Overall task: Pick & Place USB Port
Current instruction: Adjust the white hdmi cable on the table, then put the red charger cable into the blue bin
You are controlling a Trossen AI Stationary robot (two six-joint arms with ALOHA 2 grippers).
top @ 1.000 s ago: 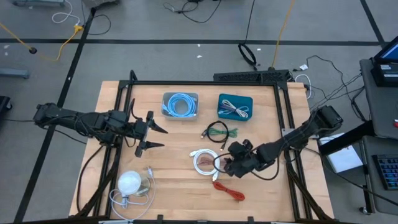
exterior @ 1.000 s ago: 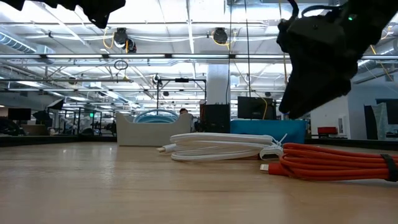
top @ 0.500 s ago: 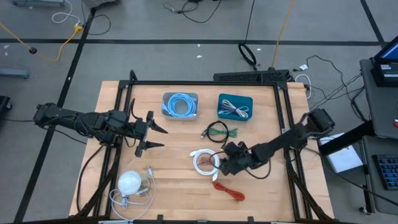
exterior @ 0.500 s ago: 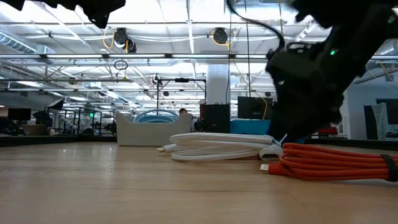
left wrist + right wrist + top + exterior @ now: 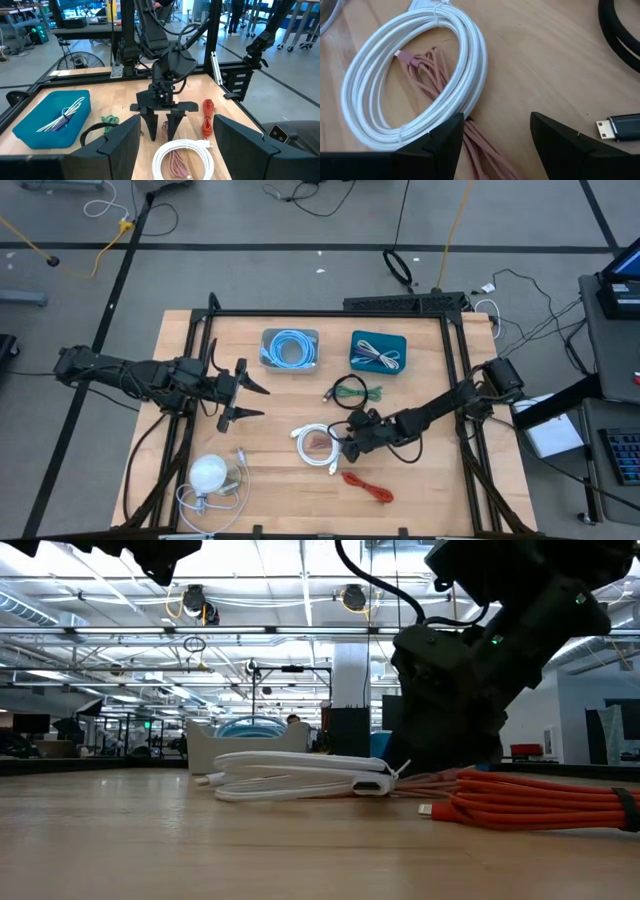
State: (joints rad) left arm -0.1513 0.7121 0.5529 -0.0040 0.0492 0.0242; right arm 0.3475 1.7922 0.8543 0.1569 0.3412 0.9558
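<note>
1. A wooden table [image 5: 400, 480] seen from above, with two dark robot arms reaching in from either side
2. The right gripper [image 5: 352, 439] is low over the middle of the table, its fingers spread apart and holding nothing
3. Its fingertips [image 5: 447, 145] sit at the edge of a coiled white USB cable [image 5: 314, 444], which lies flat on the wood
4. A bundle of thin pink cable [image 5: 427, 72] lies inside the white coil and trails out under it, between the open fingers
5. A coiled red cable [image 5: 368, 486] lies just beside the white one, nearer the front edge
6. A black and green cable [image 5: 352, 391] lies behind the gripper
7. At the back stand a grey bin [image 5: 290, 349] holding a blue cable and a teal bin [image 5: 378, 351] holding white cables
8. The left gripper [image 5: 248, 397] hovers over the left side of the table, jaws wide open and empty
9. A white round object [image 5: 208, 473] with loose cable sits near the front left corner
</note>
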